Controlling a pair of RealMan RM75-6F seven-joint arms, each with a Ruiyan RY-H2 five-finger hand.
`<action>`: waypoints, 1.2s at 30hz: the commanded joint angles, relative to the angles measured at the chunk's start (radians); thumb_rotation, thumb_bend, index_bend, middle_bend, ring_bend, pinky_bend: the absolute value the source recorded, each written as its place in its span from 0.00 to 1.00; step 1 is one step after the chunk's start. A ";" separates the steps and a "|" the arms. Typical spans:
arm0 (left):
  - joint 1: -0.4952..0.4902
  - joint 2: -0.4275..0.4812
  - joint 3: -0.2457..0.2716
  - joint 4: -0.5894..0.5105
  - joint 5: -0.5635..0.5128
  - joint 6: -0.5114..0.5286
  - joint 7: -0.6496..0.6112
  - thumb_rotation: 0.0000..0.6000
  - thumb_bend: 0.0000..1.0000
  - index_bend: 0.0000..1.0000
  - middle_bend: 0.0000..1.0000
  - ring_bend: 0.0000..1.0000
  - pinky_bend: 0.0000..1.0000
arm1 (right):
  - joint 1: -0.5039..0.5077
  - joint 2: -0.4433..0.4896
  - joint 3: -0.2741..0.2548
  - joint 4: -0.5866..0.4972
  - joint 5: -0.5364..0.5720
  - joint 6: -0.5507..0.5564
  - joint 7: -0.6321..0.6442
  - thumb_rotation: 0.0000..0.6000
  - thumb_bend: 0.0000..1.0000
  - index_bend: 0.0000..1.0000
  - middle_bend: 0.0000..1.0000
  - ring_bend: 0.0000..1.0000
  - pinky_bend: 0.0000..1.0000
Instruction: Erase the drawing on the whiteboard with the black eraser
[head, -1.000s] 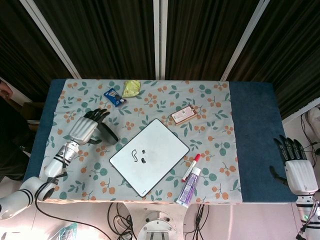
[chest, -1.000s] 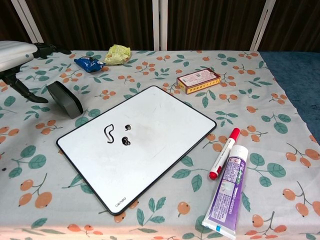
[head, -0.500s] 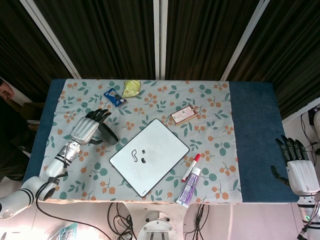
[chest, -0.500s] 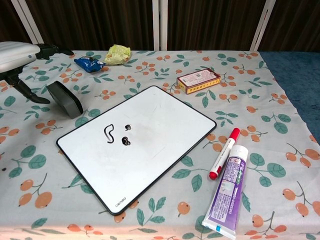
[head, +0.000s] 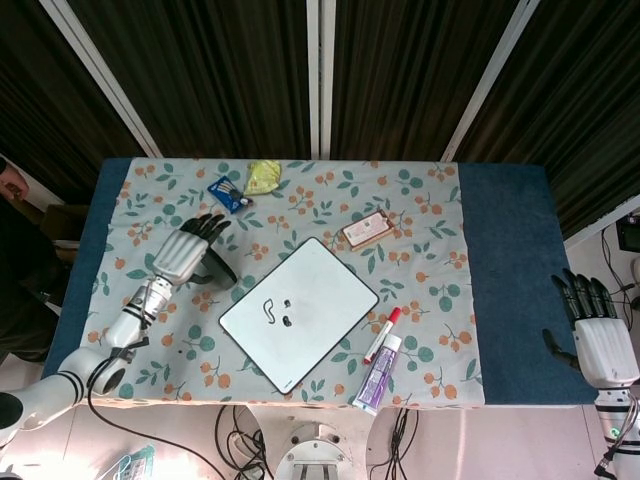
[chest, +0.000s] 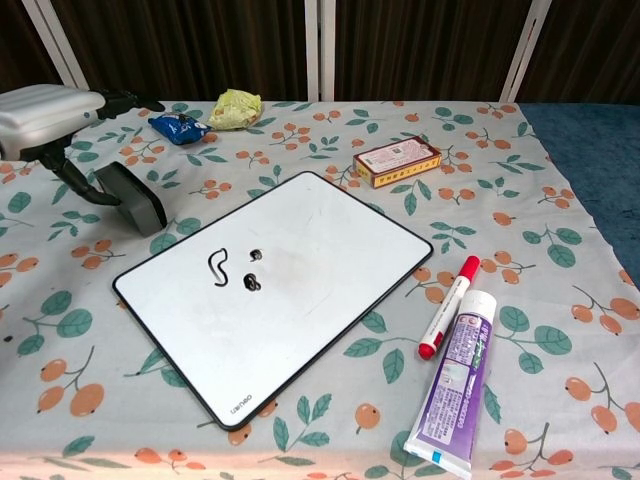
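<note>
table (head: 510, 270): floral cloth covers most of the top; a bare blue strip runs along the right side and a narrow one along the left edge, both free of objects.
whiteboard (head: 299, 312): lies flat near the middle of the cloth, turned at an angle, one corner close to the front edge; open cloth on its far and left sides.
drawing (chest: 232, 270): small black curl and two dots on the left half of the whiteboard; rest of the board surface is white.
left hand (head: 186, 252): over the left part of the cloth, fingers apart and extended above the black eraser; thumb down beside the eraser's near end; cannot tell whether it touches; nothing held.
right hand (head: 597, 335): at the table's right front corner, well apart from all objects, fingers spread and pointing up, holding nothing.
black eraser (chest: 129, 197): on the cloth just behind the whiteboard's left corner, not touching the board.
tube (chest: 452, 383): purple and white, near the front edge, right of the whiteboard.
red marker (chest: 449, 305): capped, just beside the tube, between it and the board's right edge.
small box (chest: 397, 160): orange-red, closed, right of the whiteboard's far corner; contents cannot be seen.
yellow wrapper (chest: 234, 107): crumpled, near the far edge.
blue packet (chest: 179, 126): just left of the yellow wrapper.
</note>
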 joint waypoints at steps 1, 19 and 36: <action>-0.017 -0.013 -0.012 0.007 -0.009 -0.016 0.002 1.00 0.00 0.10 0.07 0.06 0.18 | 0.001 -0.003 0.001 0.006 0.004 -0.004 0.007 1.00 0.26 0.00 0.00 0.00 0.00; -0.021 -0.008 -0.003 0.017 0.005 0.028 -0.003 1.00 0.00 0.10 0.08 0.06 0.18 | 0.001 -0.013 -0.001 0.032 0.016 -0.018 0.028 1.00 0.26 0.00 0.00 0.00 0.00; -0.100 -0.139 -0.058 0.136 -0.025 0.003 -0.013 1.00 0.00 0.10 0.09 0.06 0.18 | -0.001 -0.007 0.003 0.016 0.028 -0.020 0.008 1.00 0.26 0.00 0.00 0.00 0.00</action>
